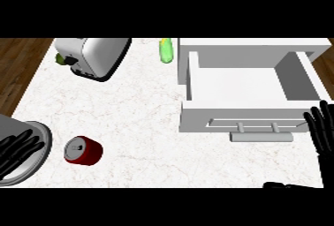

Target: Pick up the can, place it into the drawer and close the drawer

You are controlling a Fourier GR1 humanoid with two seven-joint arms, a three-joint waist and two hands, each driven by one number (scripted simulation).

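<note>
You have the red can [83, 150] standing upright on the white marble counter [130, 114], near your left hand [18, 150], which rests open over a grey round pan [36, 165] at the left edge. Your right hand [324, 130] is open, fingers straight, just beside the open white drawer [248, 79] and its handle [261, 137]. A toaster [91, 55] and a green bottle [166, 49] sit at the far side.

You have the can [83, 150] near the tabletop's [130, 110] front left, the open drawer [244, 84] at right, the toaster [94, 56] back left.
</note>
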